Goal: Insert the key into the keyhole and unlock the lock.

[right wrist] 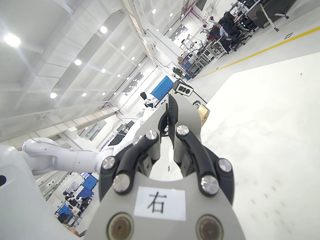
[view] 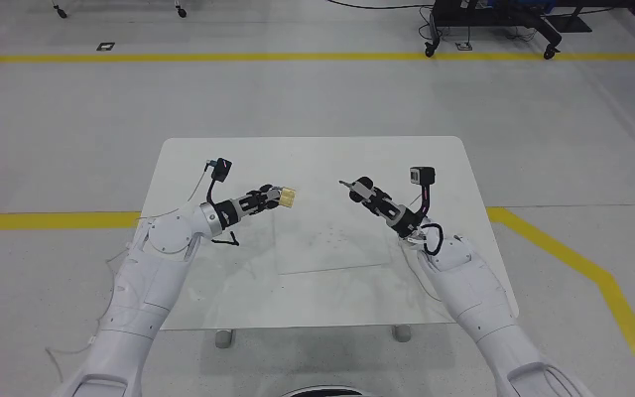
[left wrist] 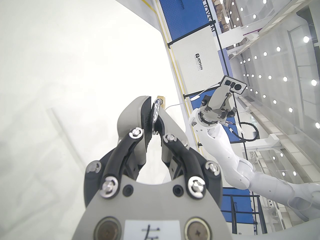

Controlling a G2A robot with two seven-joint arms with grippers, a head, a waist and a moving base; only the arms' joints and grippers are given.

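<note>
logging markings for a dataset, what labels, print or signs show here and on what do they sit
Left gripper: a white label on its base, one character, cut off at the edge.
Right gripper: a white sticker on its base, one character.
Blue panel and white panel in the room behind: a brand logo, not read off.
On lock and key: no print to be made out.

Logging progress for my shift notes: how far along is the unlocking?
Done: both things are picked up. In hand: the left gripper holds the brass padlock over the table, the right gripper holds the key, a gap between them. Left: inserting the key and turning it.
</note>
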